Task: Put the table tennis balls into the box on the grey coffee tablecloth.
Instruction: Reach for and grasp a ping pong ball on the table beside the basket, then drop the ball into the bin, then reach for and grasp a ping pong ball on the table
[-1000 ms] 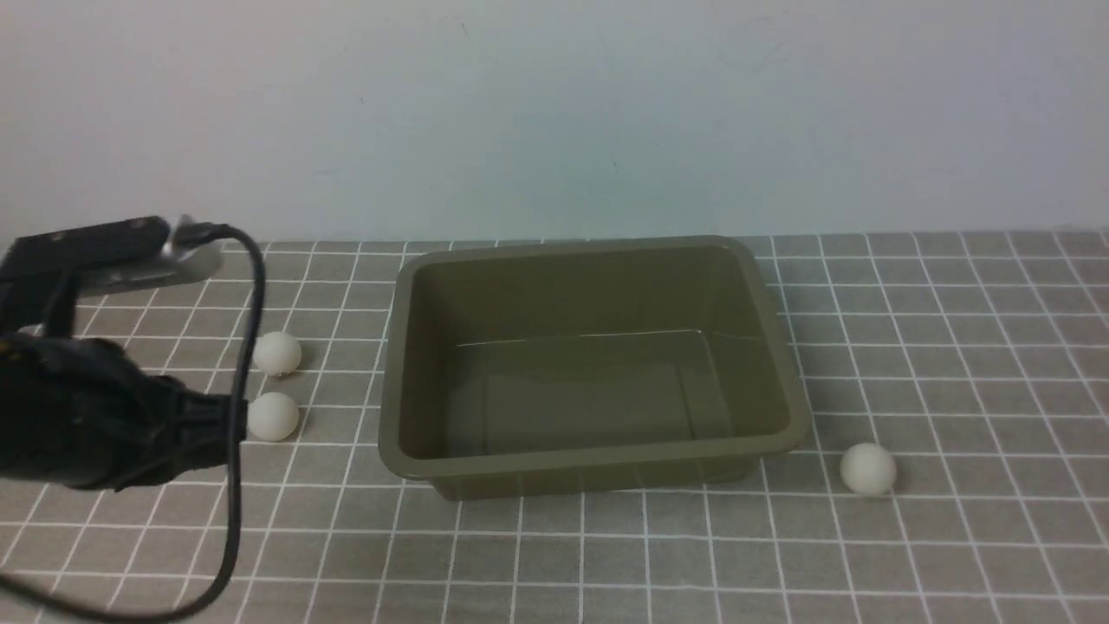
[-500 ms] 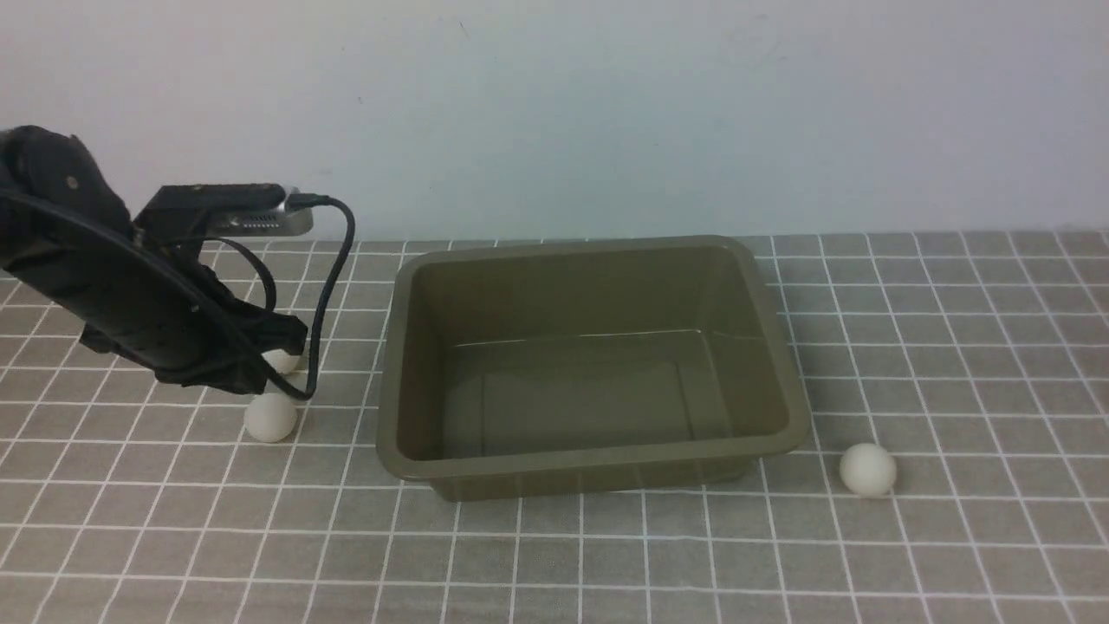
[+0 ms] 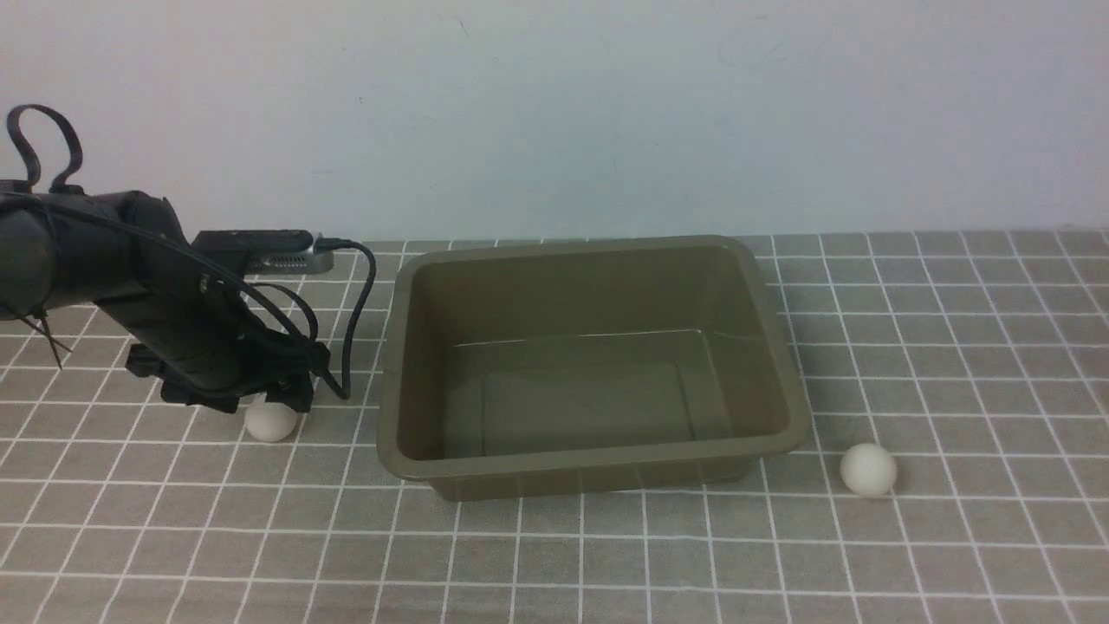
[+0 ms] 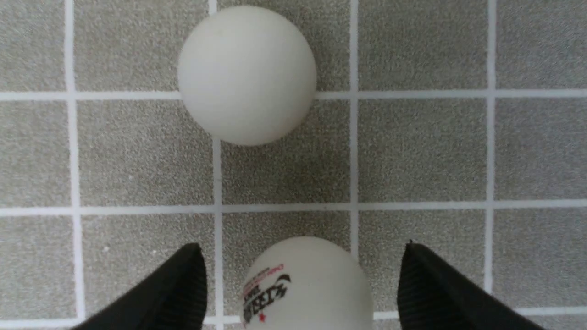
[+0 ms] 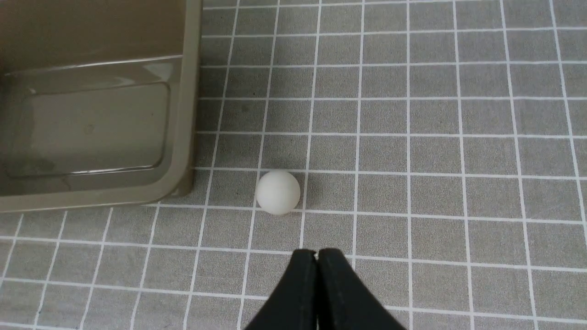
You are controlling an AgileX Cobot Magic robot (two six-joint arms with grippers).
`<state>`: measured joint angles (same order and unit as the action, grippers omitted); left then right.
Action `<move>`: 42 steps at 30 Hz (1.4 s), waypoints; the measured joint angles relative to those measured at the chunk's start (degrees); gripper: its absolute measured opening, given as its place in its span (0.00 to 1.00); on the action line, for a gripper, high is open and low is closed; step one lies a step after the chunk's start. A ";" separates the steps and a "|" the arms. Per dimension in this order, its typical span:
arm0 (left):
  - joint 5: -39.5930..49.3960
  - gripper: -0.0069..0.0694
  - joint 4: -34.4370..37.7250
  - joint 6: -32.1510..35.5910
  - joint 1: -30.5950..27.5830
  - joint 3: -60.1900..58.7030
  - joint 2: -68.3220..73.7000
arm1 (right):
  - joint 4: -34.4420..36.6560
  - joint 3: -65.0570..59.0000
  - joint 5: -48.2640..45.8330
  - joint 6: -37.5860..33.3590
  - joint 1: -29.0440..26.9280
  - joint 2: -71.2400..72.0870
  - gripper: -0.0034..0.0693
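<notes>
The olive-brown box [image 3: 394,364] stands empty in the middle of the grey coffee tablecloth [image 3: 953,347]. My left gripper [image 3: 282,397] is open and low over the two left table tennis balls. In the left wrist view its fingers [image 4: 183,288] straddle a ball with a dark printed mark [image 4: 305,286], and a plain ball [image 4: 246,75] lies just beyond. The front view shows one left ball [image 3: 271,422] at the gripper's tip; the other is hidden behind the arm. The third ball [image 3: 867,470] lies right of the box. My right gripper [image 5: 316,252] is shut and empty, short of that ball [image 5: 278,192].
The box's corner [image 5: 185,137] sits close to the right ball in the right wrist view. The left arm's cable [image 3: 355,329] hangs near the box's left rim. A pale wall stands behind the table's far edge.
My left arm has swung forward and down from the front left to above the two left balls. It now hides the farther one. The balls and box have not moved.
</notes>
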<state>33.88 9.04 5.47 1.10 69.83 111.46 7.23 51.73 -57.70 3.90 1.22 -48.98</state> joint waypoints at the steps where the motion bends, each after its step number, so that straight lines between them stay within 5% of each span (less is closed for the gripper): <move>1: 0.00 0.71 0.00 0.00 0.00 0.00 0.64 | 0.00 0.00 0.11 0.00 0.00 -0.07 0.03; 4: -0.06 0.54 0.00 0.00 0.00 0.00 1.98 | 0.06 0.00 0.24 0.00 0.00 -1.79 0.03; 13: 13.30 0.55 -0.19 0.90 0.11 6.01 -4.62 | 2.94 0.00 0.78 -3.90 1.55 -14.58 0.09; 19: 16.36 0.55 6.68 1.02 6.68 11.01 -13.55 | 2.99 0.00 11.30 -6.96 8.74 -27.78 0.38; 24: 15.16 0.55 8.62 1.49 15.19 11.42 -10.70 | 1.12 0.06 17.68 -3.90 9.15 -38.84 0.63; 29: 14.61 0.57 8.44 1.51 20.33 11.56 -3.80 | 0.62 2.36 20.31 -2.88 9.15 -47.71 0.77; 33: 14.79 0.72 8.32 0.41 21.05 12.98 -1.15 | 1.68 4.80 21.29 -2.90 9.15 -52.51 0.78; 37: 17.76 0.83 6.95 -0.80 19.66 17.77 -1.70 | 2.43 6.98 20.58 -3.90 9.15 -56.15 0.61; 38: 18.60 0.81 6.20 -0.86 19.17 19.25 -1.91 | 2.43 7.30 20.25 -3.90 9.15 -56.55 0.53; 40: 21.99 0.66 3.05 -0.92 16.53 22.97 -3.02 | 1.39 8.60 17.89 -3.90 9.08 -56.49 0.54; 42: 25.58 0.35 -0.66 -0.98 12.45 26.46 -4.52 | -0.13 9.94 13.59 -2.65 8.43 -54.16 0.55</move>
<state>59.45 8.38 4.49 13.56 96.29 106.94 7.10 61.67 -44.11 1.25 9.65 -103.14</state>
